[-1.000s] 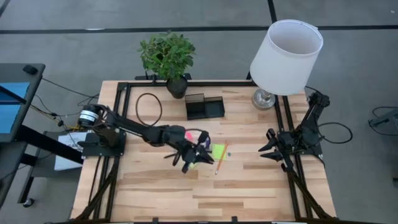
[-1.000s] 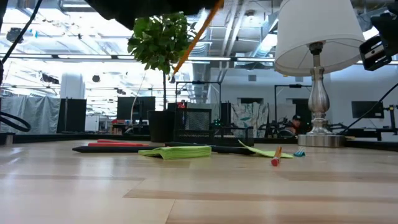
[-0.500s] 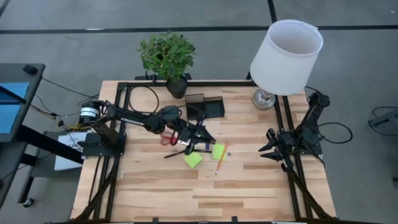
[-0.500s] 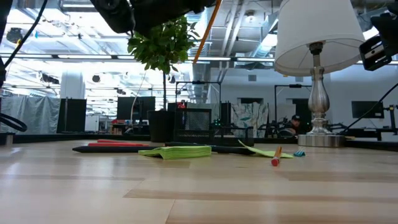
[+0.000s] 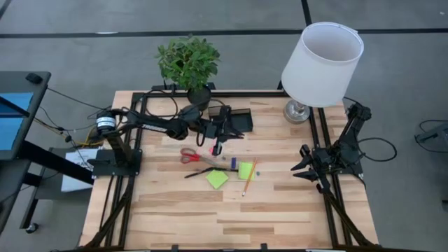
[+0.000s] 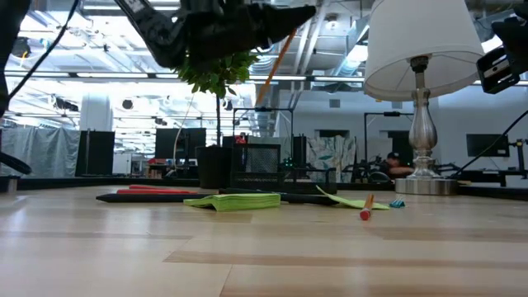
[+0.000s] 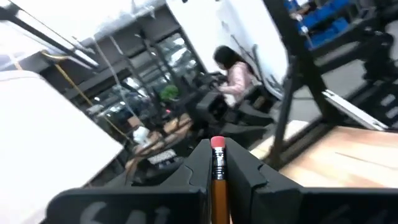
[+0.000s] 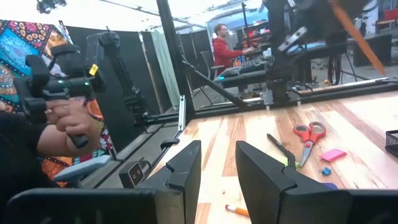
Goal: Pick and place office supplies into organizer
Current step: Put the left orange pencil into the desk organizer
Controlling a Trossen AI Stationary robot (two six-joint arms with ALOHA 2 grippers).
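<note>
My left gripper (image 5: 221, 131) hovers just in front of the smoky-black organizer (image 5: 231, 120), shut on an orange pencil (image 6: 275, 68). On the table in front of it lie the red-handled scissors (image 5: 190, 155), a black pen (image 5: 202, 171), two lime-green sticky pads (image 5: 217, 179) (image 5: 246, 170), a second orange pencil (image 5: 248, 179), a pink piece (image 5: 213, 149) and a small blue piece (image 5: 233, 162). My right gripper (image 5: 306, 168) waits open at the table's right side. My left gripper pinches the orange pencil between its two fingers (image 7: 249, 177). The red eraser end (image 7: 217, 144) shows between the fingers. The pencil is lifted clear of the table, and in the low view its free part (image 6: 264, 89) slants down below the gripper.
A potted plant (image 5: 189, 64) stands at the far edge, left of the organizer. A lamp with a white shade (image 5: 321, 63) occupies the far right corner. A black cable loop (image 5: 166, 112) lies far left. A person's hand holding a controller (image 8: 62, 118) shows beyond the table.
My left gripper has carried the pencil from above the sticky pads toward the table's far edge, up to the organizer, staying shut on it. The pencil has stayed lifted. The supplies the arm covered now show on the table.
</note>
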